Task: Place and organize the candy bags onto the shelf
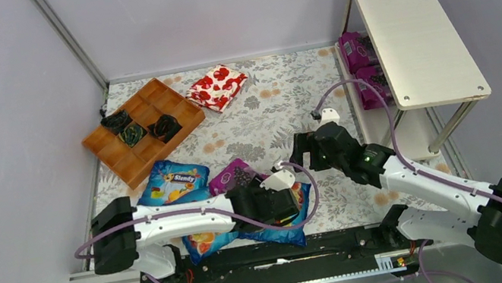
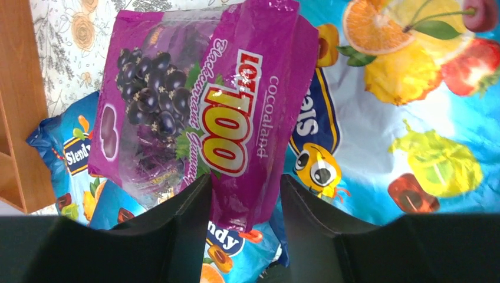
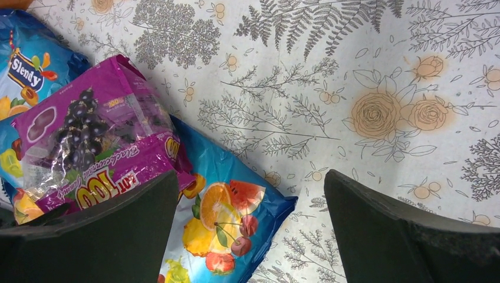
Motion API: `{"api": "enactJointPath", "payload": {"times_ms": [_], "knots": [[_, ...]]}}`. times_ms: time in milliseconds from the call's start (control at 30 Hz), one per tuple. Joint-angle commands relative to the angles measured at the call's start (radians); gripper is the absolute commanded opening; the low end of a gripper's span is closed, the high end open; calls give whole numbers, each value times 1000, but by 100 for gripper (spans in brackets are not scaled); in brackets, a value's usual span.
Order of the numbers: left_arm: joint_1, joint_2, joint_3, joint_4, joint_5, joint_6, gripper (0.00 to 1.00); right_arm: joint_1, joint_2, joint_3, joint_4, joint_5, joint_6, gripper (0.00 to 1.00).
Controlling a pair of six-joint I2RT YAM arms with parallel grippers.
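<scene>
We see the floral-clothed table [image 1: 280, 106] filling the top view. The shelf [image 1: 409, 23] stands at its 2 o'clock corner, and two shelved purple bags [image 1: 358, 53] lie on the lower board, one behind the other.

The right gripper [image 3: 247, 194] hovers near the table's centre. Its jaws are spread wide, over bare cloth and a corner of the blue bags [image 1: 176, 181], and they hold nothing. The left gripper [image 2: 244, 200] reaches toward 3 o'clock along the near edge. Its jaws are closing around the near end of a third purple bag [image 2: 194, 106], which rests atop the blue ones.

The wooden tray [image 1: 124, 159] sits at 10 o'clock. The blue bags cluster at 7 o'clock, partly under the left arm. A red-and-white flower packet [image 1: 217, 87] lies at 11 o'clock, just beside the tray. Three dark wrapped pieces [image 1: 131, 134] rest in the tray's compartments.
</scene>
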Motion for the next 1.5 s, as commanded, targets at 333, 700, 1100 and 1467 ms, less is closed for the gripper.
{"api": "enactJointPath", "payload": {"times_ms": [333, 700, 1100, 1467], "knots": [[36, 11, 9, 59, -197, 8, 0, -39, 79, 106, 49, -71, 128, 100], [292, -205, -32, 407, 68, 131, 0, -151, 314, 157, 402, -512, 478, 100], [378, -215, -47, 542, 215, 208, 0, 35, 606, 353, 310, -409, 508, 100], [379, -220, -79, 585, 262, 215, 0, 63, 520, 349, 100, -205, 398, 100]]}}
